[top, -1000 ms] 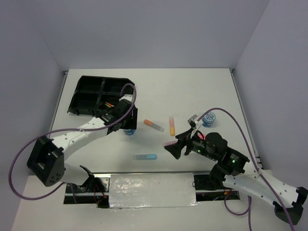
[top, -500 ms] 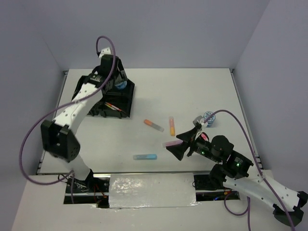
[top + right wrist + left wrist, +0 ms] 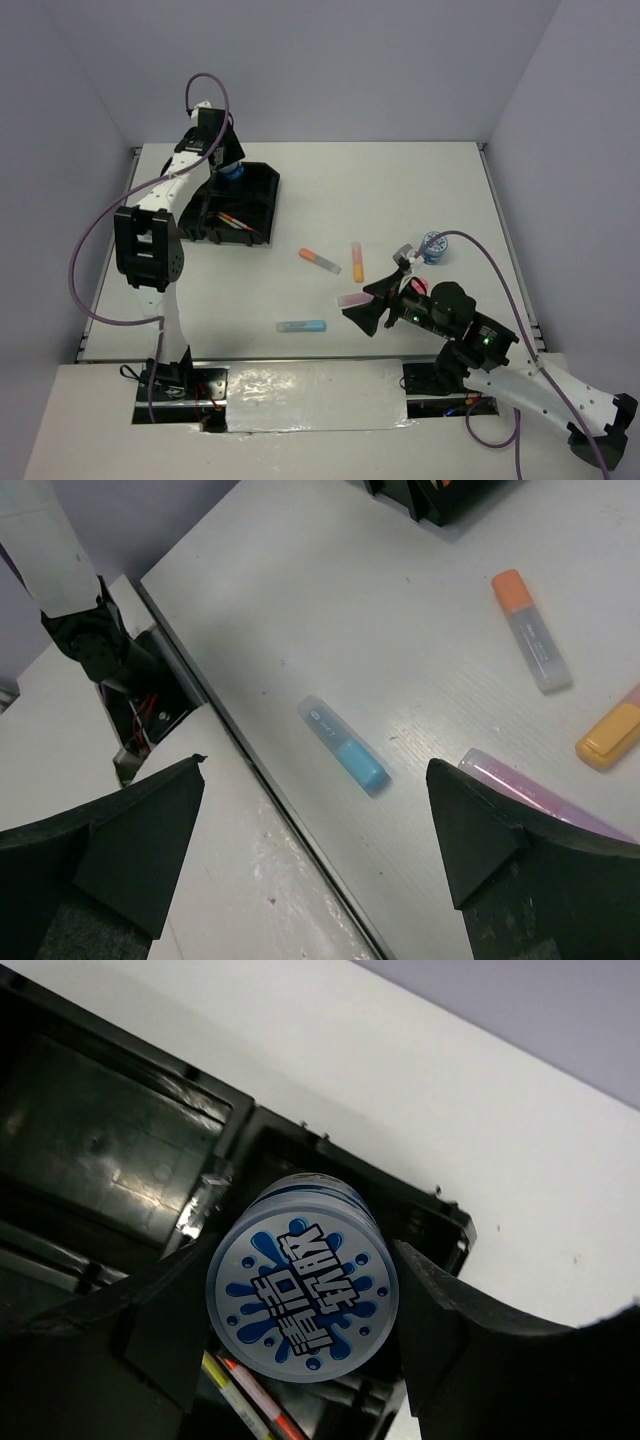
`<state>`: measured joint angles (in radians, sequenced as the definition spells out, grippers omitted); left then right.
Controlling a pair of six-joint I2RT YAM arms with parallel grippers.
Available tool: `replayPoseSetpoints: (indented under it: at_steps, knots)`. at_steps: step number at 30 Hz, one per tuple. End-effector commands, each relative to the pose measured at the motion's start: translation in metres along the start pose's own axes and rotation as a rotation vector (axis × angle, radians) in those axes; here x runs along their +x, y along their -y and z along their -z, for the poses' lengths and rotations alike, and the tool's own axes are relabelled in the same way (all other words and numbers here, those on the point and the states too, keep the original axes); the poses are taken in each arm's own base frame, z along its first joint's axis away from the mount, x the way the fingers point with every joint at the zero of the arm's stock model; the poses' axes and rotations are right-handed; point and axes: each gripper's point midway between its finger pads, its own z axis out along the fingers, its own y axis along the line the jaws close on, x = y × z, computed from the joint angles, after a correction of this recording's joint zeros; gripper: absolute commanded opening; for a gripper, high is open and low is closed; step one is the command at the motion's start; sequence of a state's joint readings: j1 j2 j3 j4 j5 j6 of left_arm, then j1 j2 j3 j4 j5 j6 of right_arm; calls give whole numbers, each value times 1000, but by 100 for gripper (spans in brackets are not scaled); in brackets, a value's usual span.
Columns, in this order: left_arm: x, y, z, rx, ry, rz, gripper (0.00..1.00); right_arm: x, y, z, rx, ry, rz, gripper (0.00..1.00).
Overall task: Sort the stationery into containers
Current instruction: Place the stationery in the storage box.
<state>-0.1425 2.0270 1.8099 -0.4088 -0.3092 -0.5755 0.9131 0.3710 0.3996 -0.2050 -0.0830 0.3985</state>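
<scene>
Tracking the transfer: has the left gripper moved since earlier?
Yes: left gripper, holding the tub, moved from beside the black tray to over it.

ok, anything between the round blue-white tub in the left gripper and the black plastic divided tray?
Nothing visible. The left gripper holds the tub right over the black tray, near its corner. Thin yellow and red pens lie in another compartment. The floor straight under the tub is hidden.
</scene>
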Motion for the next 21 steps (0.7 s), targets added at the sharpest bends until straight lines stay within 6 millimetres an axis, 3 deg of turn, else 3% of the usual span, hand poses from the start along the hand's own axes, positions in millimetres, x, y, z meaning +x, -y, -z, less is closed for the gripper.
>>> replayPoseSetpoints:
  at_steps: [1, 7, 14, 17, 21]
  knots:
    - [-31, 9, -12, 61, 94, 31, 1, -8, -2, -7, -10, 27, 21, 100]
    - [-18, -10, -38, 35, 65, 49, 5, -7, -1, -13, -5, 13, 21, 100]
    - [-12, -8, -38, 70, 64, 65, 6, -6, 0, -18, 4, 0, 23, 100]
    - [-10, -12, -38, 48, 62, 60, 13, -6, -1, -19, -2, 1, 25, 100]
    - [-11, -14, -37, 34, 55, 60, 43, -4, 0, -18, 0, -7, 24, 100]
